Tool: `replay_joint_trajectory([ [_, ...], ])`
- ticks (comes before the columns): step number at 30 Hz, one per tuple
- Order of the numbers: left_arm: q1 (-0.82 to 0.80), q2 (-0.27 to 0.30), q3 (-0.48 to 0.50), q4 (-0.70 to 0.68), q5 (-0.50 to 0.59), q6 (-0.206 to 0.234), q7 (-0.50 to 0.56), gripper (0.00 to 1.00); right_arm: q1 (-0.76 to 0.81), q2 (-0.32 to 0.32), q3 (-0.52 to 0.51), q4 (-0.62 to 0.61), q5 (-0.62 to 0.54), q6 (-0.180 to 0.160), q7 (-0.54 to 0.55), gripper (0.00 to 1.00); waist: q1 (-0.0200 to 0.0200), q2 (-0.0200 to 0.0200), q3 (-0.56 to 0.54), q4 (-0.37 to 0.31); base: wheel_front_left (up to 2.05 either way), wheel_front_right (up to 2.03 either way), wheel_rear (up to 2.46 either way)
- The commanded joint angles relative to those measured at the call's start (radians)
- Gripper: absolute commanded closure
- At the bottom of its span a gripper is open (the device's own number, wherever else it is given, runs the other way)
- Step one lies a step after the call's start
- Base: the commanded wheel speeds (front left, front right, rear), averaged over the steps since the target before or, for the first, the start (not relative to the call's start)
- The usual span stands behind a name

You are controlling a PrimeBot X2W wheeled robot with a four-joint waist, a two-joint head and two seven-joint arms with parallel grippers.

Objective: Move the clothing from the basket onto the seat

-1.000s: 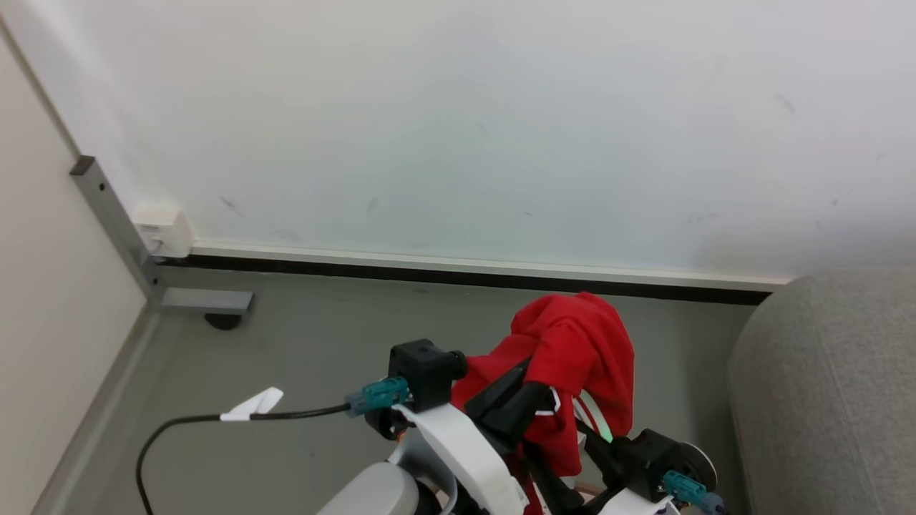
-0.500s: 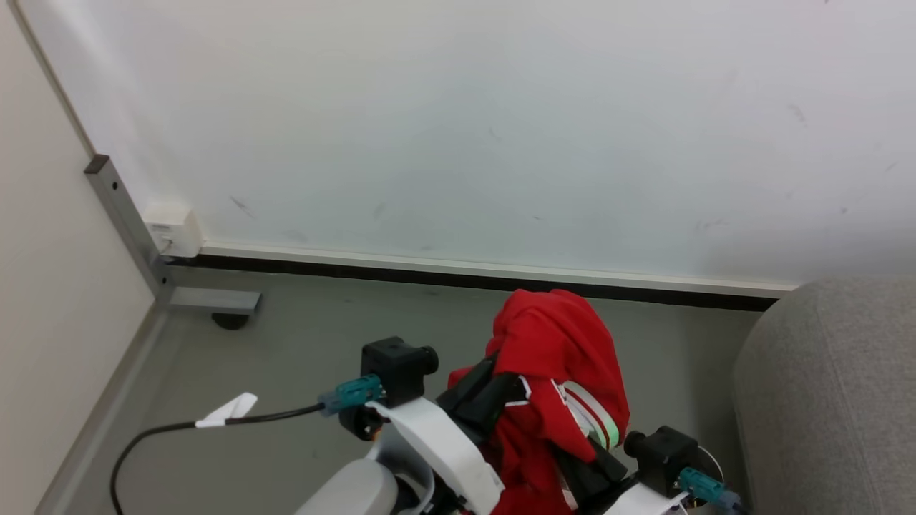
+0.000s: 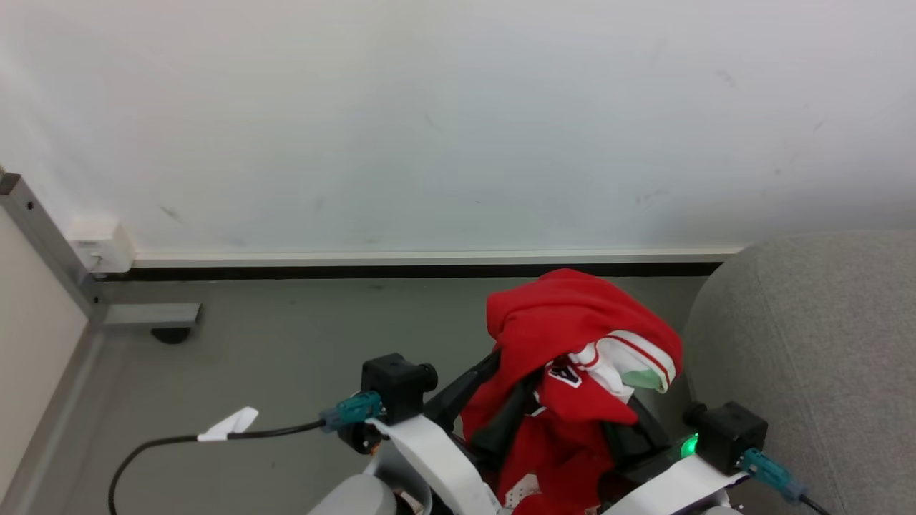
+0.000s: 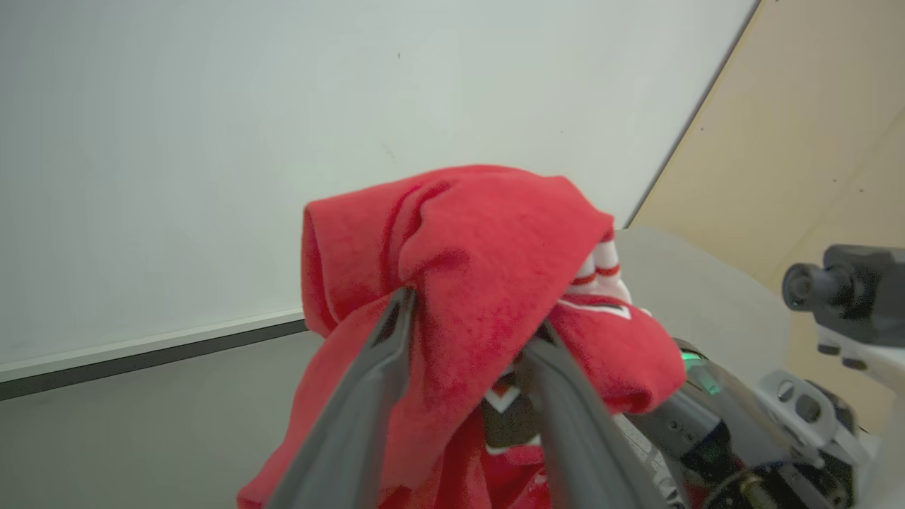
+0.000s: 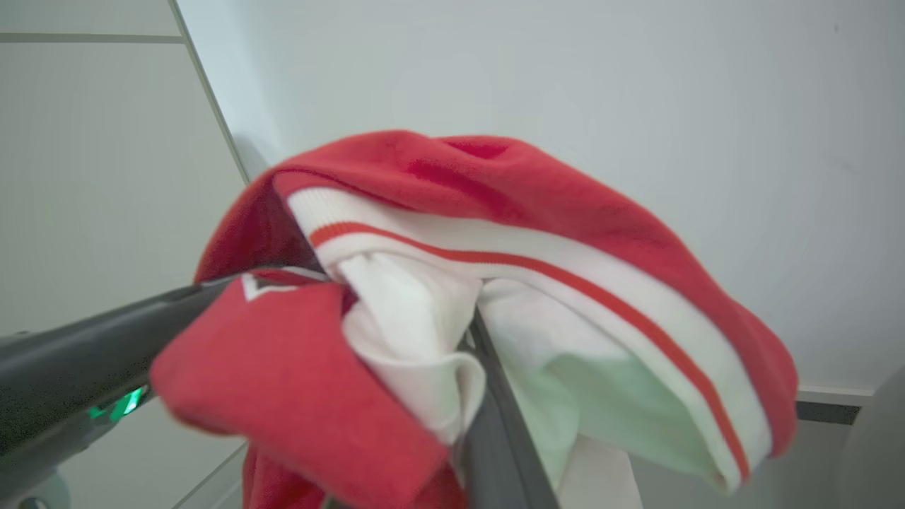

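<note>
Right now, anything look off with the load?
The clothing is a bunched heap draped over both the left gripper and right gripper, with folds hiding the fingertips, so the hold looks untidy. It hangs above the floor beside the seat, not over it. Nothing looks torn.

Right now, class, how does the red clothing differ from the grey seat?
The clothing is bright red with white bands; the seat is plain light grey. The clothing is crumpled in folds; the seat is smooth and rounded. The clothing is far smaller than the seat. Both are fabric.
</note>
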Motion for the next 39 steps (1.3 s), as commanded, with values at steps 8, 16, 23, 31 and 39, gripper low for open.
replay_joint_trajectory([
  [8,0.021,0.027,-0.052,-0.037,0.034,-0.027,-0.036,0.0,0.004,-0.003,-0.13,-0.041,-0.015,-0.002,-0.004,1.0,0.0,0.0,0.057,-0.14,0.0,0.0,0.0],
  [16,-0.015,0.059,-0.067,-0.05,0.089,-0.021,-0.071,0.0,0.006,-0.002,-0.24,-0.079,-0.068,-0.002,-0.004,1.0,0.0,0.0,0.101,-0.287,0.0,0.0,0.0],
  [23,-0.037,0.089,-0.076,-0.054,0.123,-0.019,-0.091,0.0,0.014,-0.002,-0.295,-0.126,-0.082,-0.002,-0.004,1.0,0.0,0.0,0.133,-0.404,0.0,0.0,0.0],
  [31,-0.046,0.108,-0.086,-0.055,0.139,-0.017,-0.096,0.0,0.031,-0.002,-0.315,-0.158,-0.06,-0.002,-0.004,1.0,0.0,0.0,0.152,-0.48,0.0,0.0,0.0],
  [39,-0.048,0.105,-0.1,-0.057,0.144,-0.018,-0.094,0.0,0.027,-0.002,-0.355,-0.164,-0.087,-0.002,-0.004,1.0,0.0,0.0,0.158,-0.496,0.0,0.0,0.0],
])
